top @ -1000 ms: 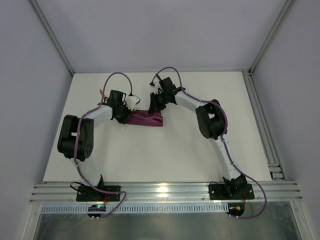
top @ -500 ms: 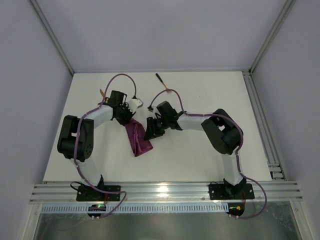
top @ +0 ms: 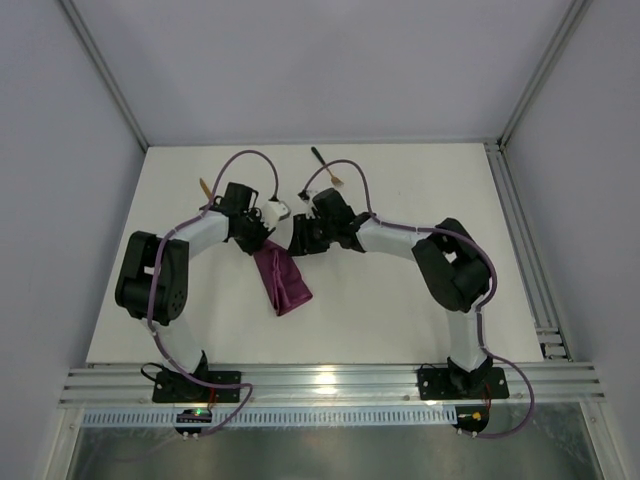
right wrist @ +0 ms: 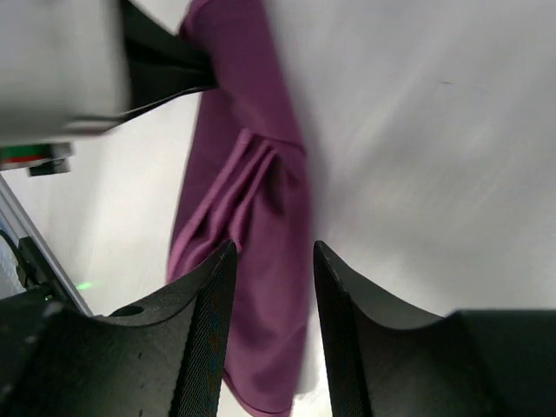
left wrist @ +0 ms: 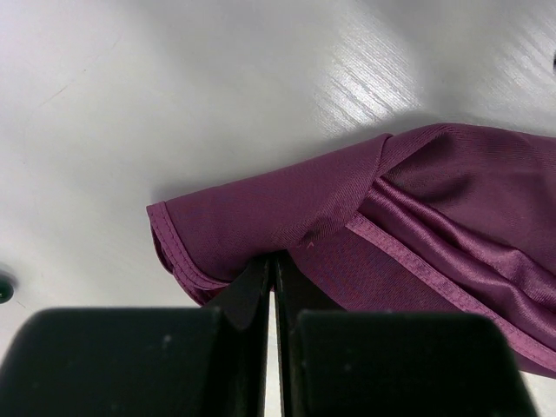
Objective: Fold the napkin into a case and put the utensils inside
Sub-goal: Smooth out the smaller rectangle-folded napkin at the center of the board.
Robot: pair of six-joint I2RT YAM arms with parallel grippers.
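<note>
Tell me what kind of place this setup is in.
Probably a robotics lab test cell, not a dining room: a white table walled by plain grey panels, aluminium rails along its near edge, with the left arm and right arm bolted there.

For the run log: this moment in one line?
left gripper: shut on napkin; right gripper: open over napkin; utensil: on table, not inside

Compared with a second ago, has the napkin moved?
Yes. The napkin swung from lying crosswise to pointing toward the near rail, one end pinched in the left tool.
</note>
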